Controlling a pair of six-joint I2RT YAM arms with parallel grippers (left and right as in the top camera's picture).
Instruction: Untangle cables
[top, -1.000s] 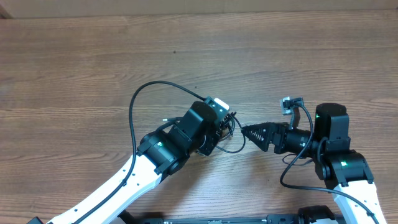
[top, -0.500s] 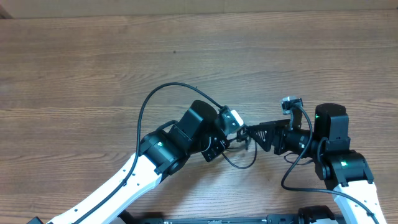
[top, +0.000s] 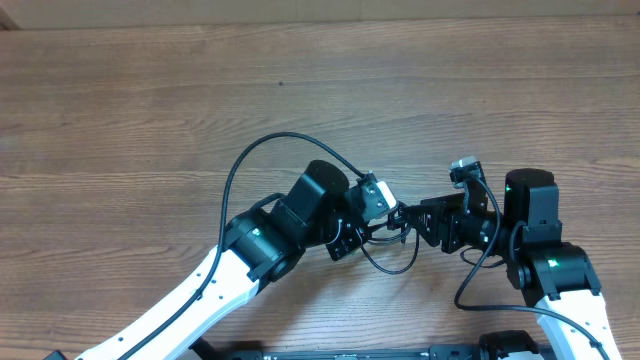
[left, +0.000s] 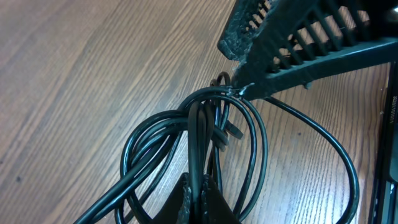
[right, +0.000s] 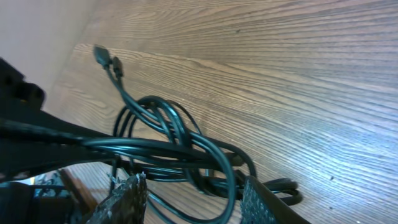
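The cables (top: 272, 138) are thin black cords knotted in loops (left: 186, 130) between my two grippers, with one long arc hanging over the table toward the front. My left gripper (left: 202, 198) is shut on one strand of the bundle, near the table's middle (top: 392, 222). My right gripper (top: 412, 220) faces it from the right, tips at the knot. In the right wrist view its jaws (right: 191, 185) stand apart, with several strands of the cables (right: 180, 146) lying between the fingers. A small plug (right: 102, 56) sticks out at the far end.
The wooden table (top: 150, 90) stretches to the back and left. A thick black robot cable (top: 470, 280) hangs beside the right arm. A pale wall edge (right: 37, 37) borders the table.
My left gripper has carried its strand to the right, meeting the right gripper. The long arc has shifted right. The right jaws have narrowed around the knot.
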